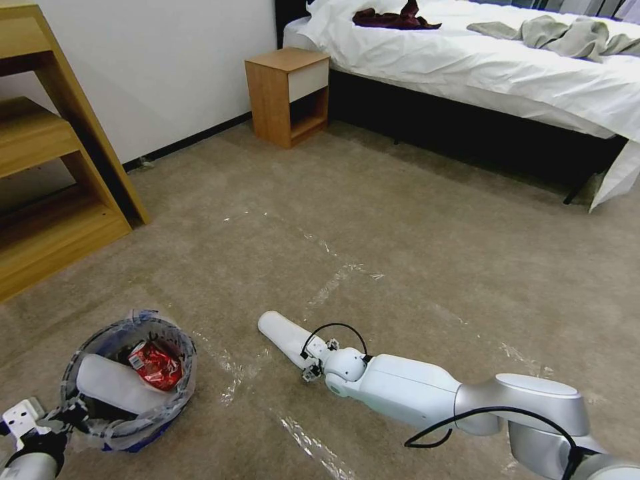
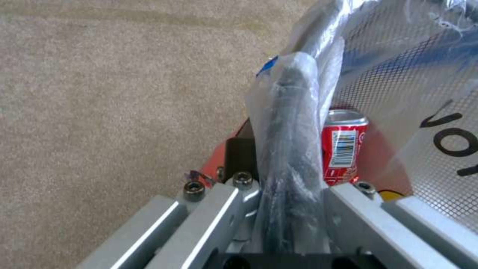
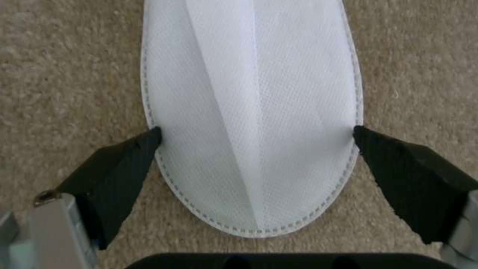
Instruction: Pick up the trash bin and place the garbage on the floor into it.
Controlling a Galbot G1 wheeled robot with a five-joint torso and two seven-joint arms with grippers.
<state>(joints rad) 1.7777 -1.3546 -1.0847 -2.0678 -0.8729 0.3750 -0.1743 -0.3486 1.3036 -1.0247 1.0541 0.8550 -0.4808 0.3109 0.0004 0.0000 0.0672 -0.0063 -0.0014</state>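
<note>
Plastic lining hides most of the trash bin [image 1: 127, 380], so only slivers of its red wall show in the left wrist view, and the left arm is cut off at the lower left corner of the head view. Two white insoles can be counted: one [image 1: 117, 385] lies across the inside of the bin, the other [image 1: 287, 337] lies flat on the floor [image 1: 413, 253] just beside the bin, toward the robot's right. One red soda can [image 2: 343, 145] sits inside the bin, next to the first insole; in the head view it reads as a crumpled red shape. The left pincer [image 2: 291, 209] is clenched on the bin's rim, with the bag bunched over the rim between its fingers, and the bin rests low at the carpet. The right arm stretches forward and low across the carpet, its wrist angled toward the second insole. The right pincer [image 3: 256, 145] is released and spread wide, its two black fingertips [image 3: 132, 157] standing at either edge of the insole's rounded end, touching or nearly touching the stitched border.
</note>
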